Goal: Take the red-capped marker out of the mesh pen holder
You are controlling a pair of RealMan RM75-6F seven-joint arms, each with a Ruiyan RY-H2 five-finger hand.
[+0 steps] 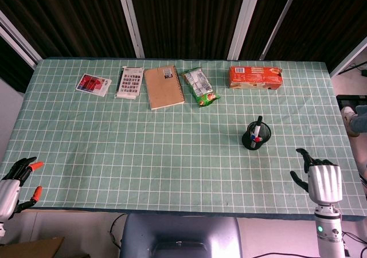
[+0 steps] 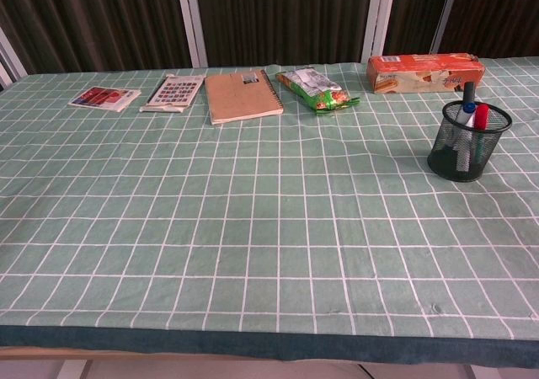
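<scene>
Green checked cloth covers the table (image 1: pixel 143 155). I see the mesh pen holder (image 2: pixel 468 141) upright near the right edge, the red-capped marker (image 2: pixel 481 115) standing inside it beside a blue-capped one (image 2: pixel 468 114). My right hand (image 1: pixel 319 176) hovers at the near right corner, fingers curled, holding nothing. My left hand (image 1: pixel 17 180) sits off the near left corner, fingers apart, empty. A notebook (image 1: pixel 163 86) lies along the far edge.

Head view high above, looking down, chest view low at near edge, both sharing the table (image 1: pixel 172 155) top
</scene>
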